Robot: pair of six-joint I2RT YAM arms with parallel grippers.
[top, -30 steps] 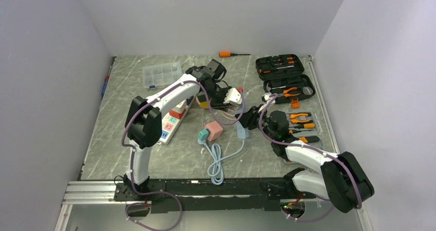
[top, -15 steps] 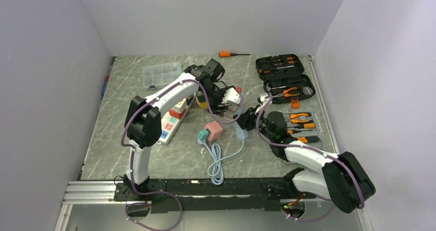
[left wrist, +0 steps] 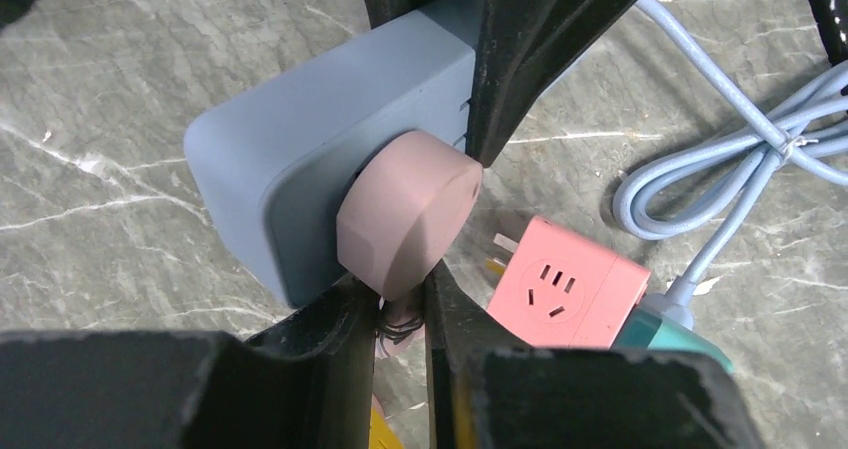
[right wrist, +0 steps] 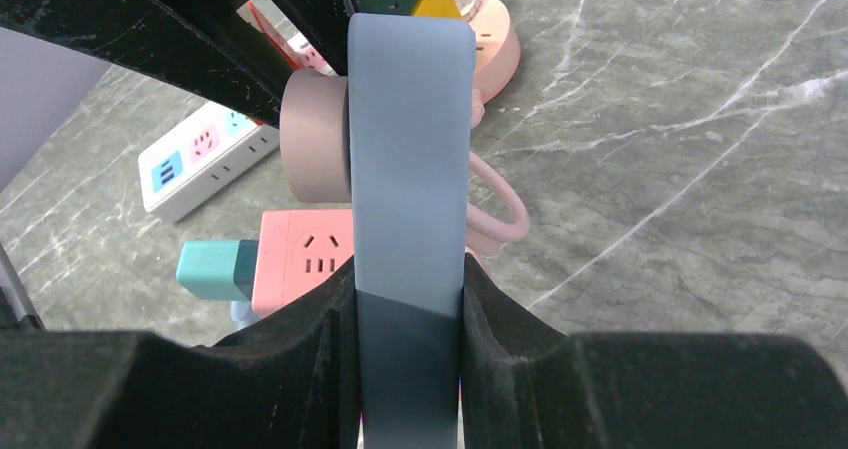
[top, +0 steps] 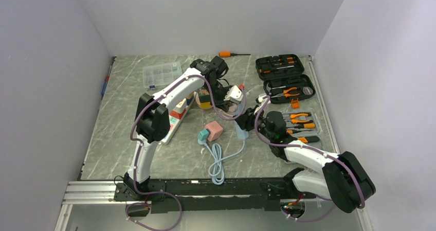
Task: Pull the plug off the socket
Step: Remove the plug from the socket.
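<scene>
Item, plug (left wrist: 405, 214): round and dusty pink, seated in one broad face of the socket (left wrist: 300, 159). You will find it directly ahead of your left hand (left wrist: 392, 299), with its near end between the two fingertips. Left hand: fingers drawn in narrow, one tip against each side of the plug's near end, pinching it. Item, socket: a blue-grey slab with rounded corners, standing on edge just beyond the left hand, its plug-bearing face turned toward that hand. Right hand (right wrist: 408, 294): pressed onto the socket, one finger on each broad face, so the slab projects straight out past the fingertips. From this hand the plug sits on the slab's side face, just beyond one fingertip and clear of it. The two hands meet the assembly from opposite ends, close together. Item, pink cord (right wrist: 500, 209): loops out past the slab on the side away from the plug, beyond the right hand. Item, pink cube adapter (left wrist: 565, 284): lies on the tabletop (left wrist: 120, 269) near the left hand, off to one side of the plug, and carries a teal plug (left wrist: 680, 334). Item, blue-grey cable (left wrist: 700, 169): tied in a loose coil, on the tabletop beyond the adapter. Item, white power strip (right wrist: 205, 159): has coloured outlets and lies flat, well beyond the right hand.
</scene>
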